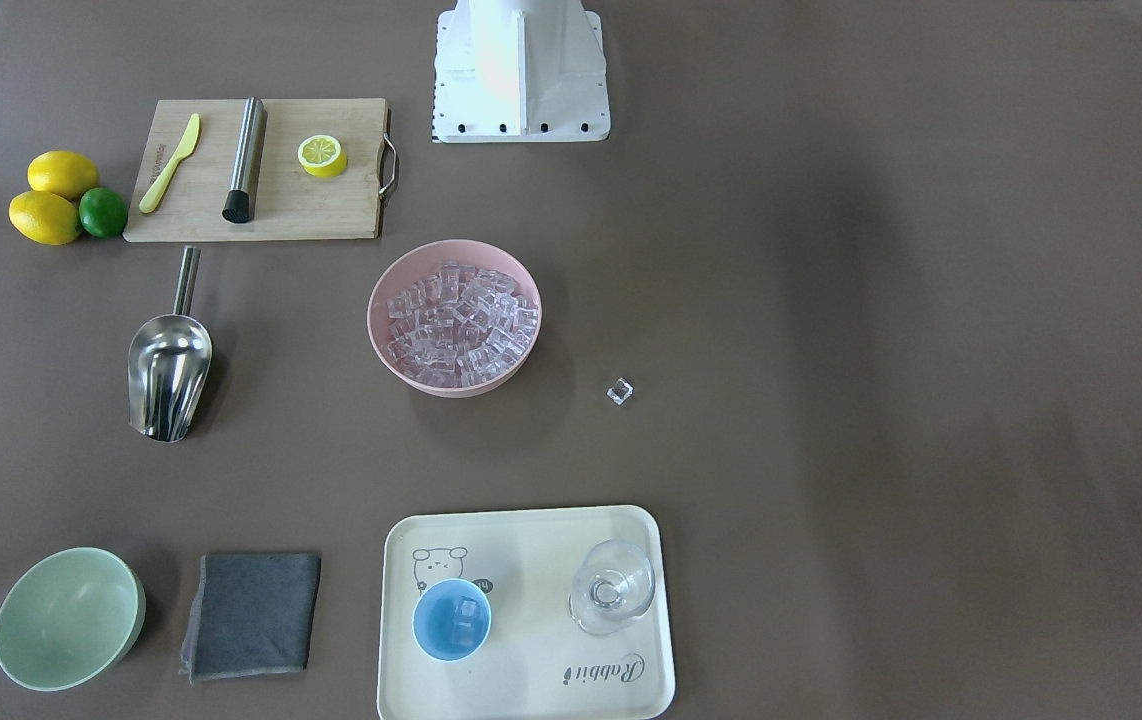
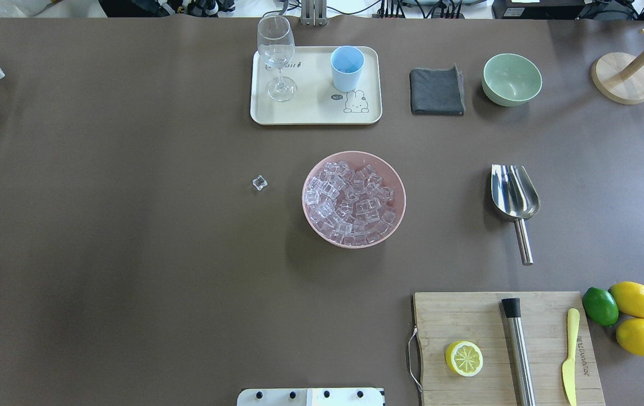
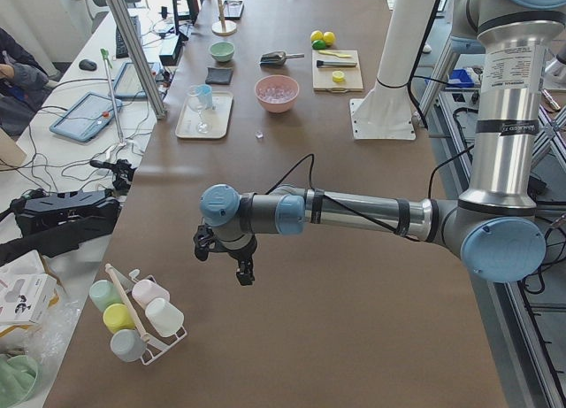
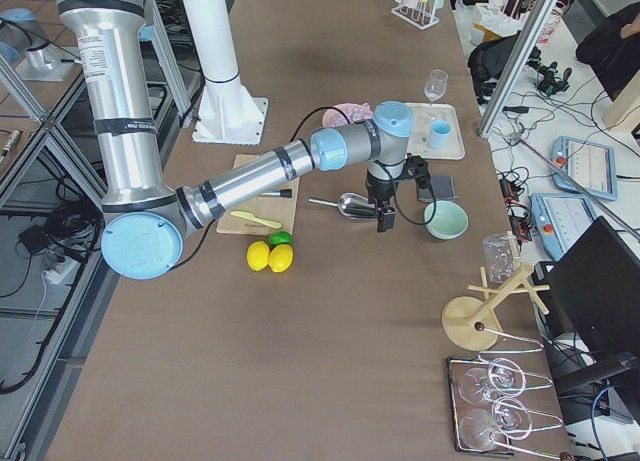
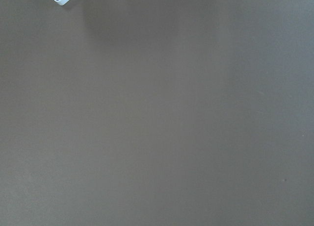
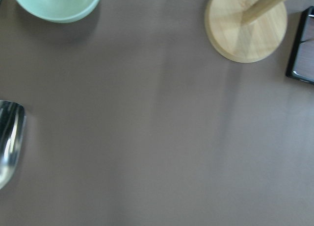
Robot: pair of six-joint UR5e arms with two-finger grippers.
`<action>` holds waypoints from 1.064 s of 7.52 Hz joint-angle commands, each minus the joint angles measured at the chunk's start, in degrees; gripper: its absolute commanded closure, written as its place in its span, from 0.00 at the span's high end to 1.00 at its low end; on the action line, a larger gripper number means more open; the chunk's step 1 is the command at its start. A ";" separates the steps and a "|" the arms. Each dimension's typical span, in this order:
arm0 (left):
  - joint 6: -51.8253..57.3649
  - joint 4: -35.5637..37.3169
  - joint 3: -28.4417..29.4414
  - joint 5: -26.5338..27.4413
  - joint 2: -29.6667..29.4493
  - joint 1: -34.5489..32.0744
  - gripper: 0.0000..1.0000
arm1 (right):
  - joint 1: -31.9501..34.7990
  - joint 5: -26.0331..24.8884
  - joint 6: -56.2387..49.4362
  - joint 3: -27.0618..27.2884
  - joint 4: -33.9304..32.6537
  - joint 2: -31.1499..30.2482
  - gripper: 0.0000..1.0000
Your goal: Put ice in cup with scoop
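The ice (image 1: 459, 322) fills a pink bowl (image 1: 372, 318) at mid-table, and one loose cube (image 1: 619, 391) lies on the table beside it. The light-blue cup (image 1: 451, 620) stands on a cream tray (image 1: 531, 540) with a few cubes inside. The steel scoop (image 1: 169, 365) lies on the table, held by nothing; its edge shows in the right wrist view (image 6: 7, 142). My left gripper (image 3: 243, 271) hangs over bare table far from these things. My right gripper (image 4: 385, 219) hovers near the scoop and the green bowl. Both are open.
A clear glass (image 1: 611, 588) shares the tray. A cutting board (image 1: 261, 215) carries a lemon half, a steel cylinder and a yellow knife, with lemons and a lime (image 1: 103, 212) beside it. A green bowl (image 1: 66, 620), a grey cloth (image 1: 251, 615) and a wooden stand (image 2: 622, 77) are nearby.
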 commanded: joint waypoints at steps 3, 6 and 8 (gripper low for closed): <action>-0.27 0.00 -0.19 0.00 0.04 0.00 0.97 | 5.30 3.51 -3.54 -5.86 -0.01 -6.83 1.00; -0.27 0.00 -0.19 0.00 0.04 0.00 0.97 | 6.00 6.32 -3.36 -8.94 0.34 -7.45 1.00; -0.27 0.00 -0.19 0.00 0.04 0.00 0.97 | 6.53 6.24 -3.54 -9.30 0.43 -7.45 1.00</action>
